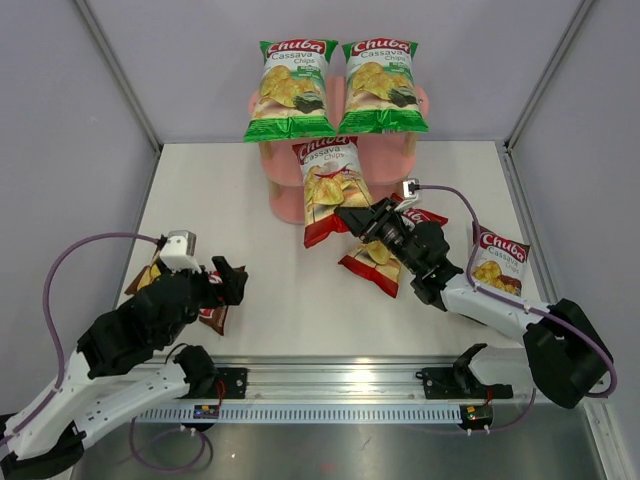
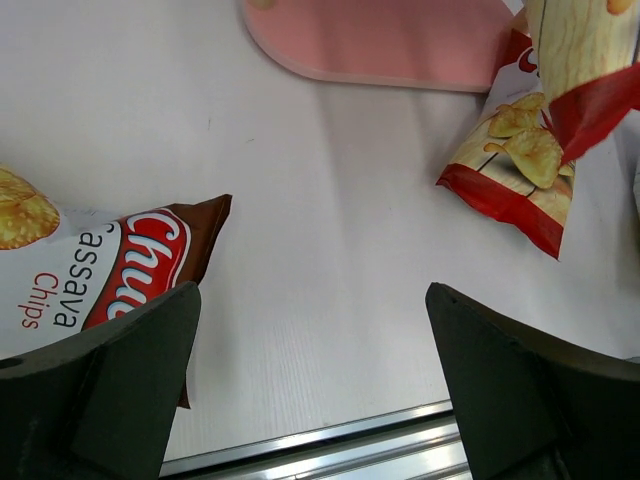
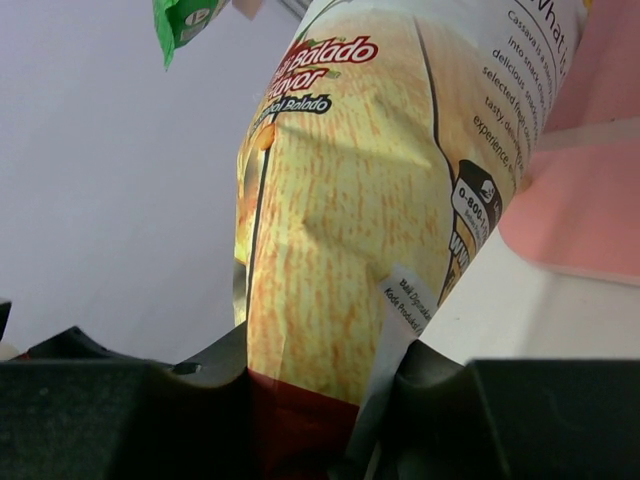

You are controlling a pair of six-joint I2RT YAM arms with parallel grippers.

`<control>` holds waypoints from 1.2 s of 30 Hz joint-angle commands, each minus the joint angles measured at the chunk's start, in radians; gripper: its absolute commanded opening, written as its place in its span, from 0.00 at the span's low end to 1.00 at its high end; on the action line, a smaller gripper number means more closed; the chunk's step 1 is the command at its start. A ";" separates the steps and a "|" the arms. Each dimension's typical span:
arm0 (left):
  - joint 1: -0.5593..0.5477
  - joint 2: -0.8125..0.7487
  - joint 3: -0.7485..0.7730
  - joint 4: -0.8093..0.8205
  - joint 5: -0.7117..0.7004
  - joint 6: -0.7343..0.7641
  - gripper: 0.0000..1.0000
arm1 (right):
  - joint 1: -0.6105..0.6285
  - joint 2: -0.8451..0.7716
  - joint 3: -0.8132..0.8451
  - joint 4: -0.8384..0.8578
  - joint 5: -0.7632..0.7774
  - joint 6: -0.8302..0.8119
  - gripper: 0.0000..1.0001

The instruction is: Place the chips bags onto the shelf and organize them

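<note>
Two green chips bags (image 1: 292, 88) (image 1: 385, 85) stand side by side on the top board of the pink shelf (image 1: 290, 200). My right gripper (image 1: 352, 222) (image 3: 320, 400) is shut on the bottom edge of a red chips bag (image 1: 328, 180) (image 3: 350, 200), which leans tilted against the shelf front. A second red bag (image 1: 375, 260) (image 2: 510, 160) lies on the table below it. One brown bag (image 1: 497, 260) lies at the right. Another brown bag (image 2: 120, 270) lies at the left, beside my left gripper (image 1: 232, 280) (image 2: 315, 330), which is open over bare table.
The pink bottom board (image 2: 390, 40) of the shelf reaches toward the table's middle. A metal rail (image 1: 330, 385) runs along the near edge. Grey walls enclose the table on three sides. The right arm's cable (image 1: 455, 195) loops above the right-hand brown bag.
</note>
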State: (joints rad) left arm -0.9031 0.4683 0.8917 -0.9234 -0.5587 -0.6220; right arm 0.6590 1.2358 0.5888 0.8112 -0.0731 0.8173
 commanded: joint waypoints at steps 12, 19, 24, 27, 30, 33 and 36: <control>-0.003 -0.155 -0.020 0.043 0.023 0.067 0.99 | -0.045 0.275 0.232 0.222 0.067 0.079 0.16; -0.003 -0.210 -0.033 0.057 0.025 0.065 0.99 | -0.045 0.456 0.344 0.287 0.102 0.126 0.17; -0.003 -0.230 -0.040 0.064 0.023 0.064 0.99 | -0.045 0.566 0.440 0.313 0.096 0.204 0.18; -0.003 -0.243 -0.042 0.064 0.022 0.061 0.99 | -0.044 0.625 0.483 0.318 0.102 0.238 0.18; -0.002 -0.257 -0.043 0.066 0.020 0.056 0.99 | -0.041 0.675 0.528 0.280 0.111 0.275 0.20; -0.003 -0.273 -0.046 0.069 0.017 0.056 0.99 | -0.027 0.700 0.562 0.260 0.128 0.287 0.20; -0.003 -0.286 -0.046 0.067 0.013 0.054 0.99 | -0.010 0.711 0.591 0.226 0.151 0.267 0.23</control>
State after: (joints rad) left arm -0.9031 0.2012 0.8551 -0.8993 -0.5461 -0.5755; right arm 0.6250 1.9373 1.1133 1.0180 0.0269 1.0836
